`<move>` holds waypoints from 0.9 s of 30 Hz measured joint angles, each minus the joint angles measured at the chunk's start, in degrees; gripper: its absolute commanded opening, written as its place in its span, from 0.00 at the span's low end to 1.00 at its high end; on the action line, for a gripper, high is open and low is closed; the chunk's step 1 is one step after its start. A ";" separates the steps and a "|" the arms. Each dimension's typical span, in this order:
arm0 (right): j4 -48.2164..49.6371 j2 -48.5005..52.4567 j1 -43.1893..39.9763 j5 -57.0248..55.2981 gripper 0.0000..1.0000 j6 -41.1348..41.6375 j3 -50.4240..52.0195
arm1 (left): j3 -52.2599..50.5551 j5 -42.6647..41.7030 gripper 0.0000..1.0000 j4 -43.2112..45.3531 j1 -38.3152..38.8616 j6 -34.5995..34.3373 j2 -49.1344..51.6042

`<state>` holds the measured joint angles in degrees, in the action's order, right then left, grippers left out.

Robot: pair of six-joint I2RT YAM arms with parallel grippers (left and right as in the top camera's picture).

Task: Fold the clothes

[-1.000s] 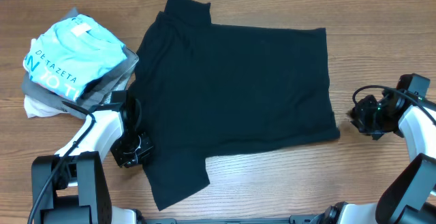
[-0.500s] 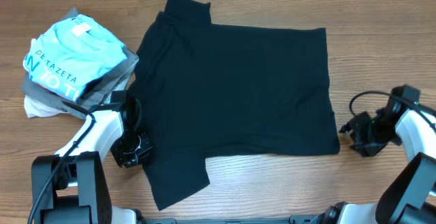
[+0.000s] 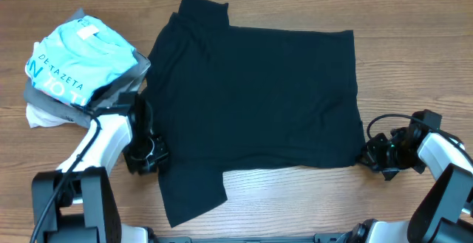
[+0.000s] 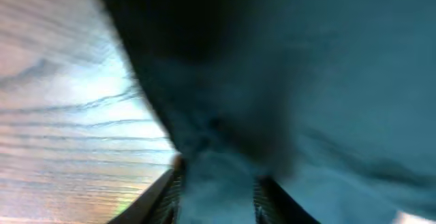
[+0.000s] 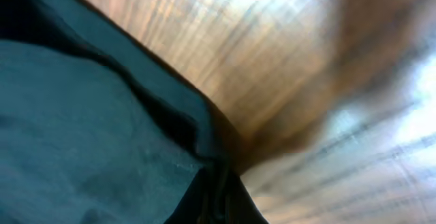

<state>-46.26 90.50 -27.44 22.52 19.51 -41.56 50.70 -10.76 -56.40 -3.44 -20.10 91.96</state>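
place: probably a robotics lab | cues: wood-grain table (image 3: pixel 414 51), white robot arm (image 3: pixel 103 141) (cabled), garment pile (image 3: pixel 74 73)

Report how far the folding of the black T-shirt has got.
Done: black T-shirt spread flat, no fold visible. In hand: right gripper shut on its corner; left gripper at the opposite edge, cloth between its jaws, grip unclear. Left: every fold.

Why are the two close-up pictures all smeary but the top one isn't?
Overhead view: sharp, black T-shirt clear on the table. Left wrist view: cloth smeared, white glare on the wood. Right wrist view: streaky blur everywhere; those cameras probably sit too close.
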 measured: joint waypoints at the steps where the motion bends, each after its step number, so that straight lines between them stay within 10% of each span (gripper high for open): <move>1: 0.50 0.00 -0.02 0.22 0.04 -0.07 -0.07 | 0.72 -0.55 0.49 -0.26 0.09 1.03 -1.01; 17: -0.87 -4.00 -0.22 1.62 0.04 0.00 -6.88 | 2.51 -5.07 0.88 -12.41 15.23 -5.95 -9.35; 27: -1.22 -4.00 -0.22 1.68 0.04 0.00 -6.88 | -11.28 -6.12 0.61 -7.19 15.47 -18.21 -9.35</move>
<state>-47.48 86.50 -27.66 24.21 19.51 -48.45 39.42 -16.88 -63.59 12.03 -38.30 82.61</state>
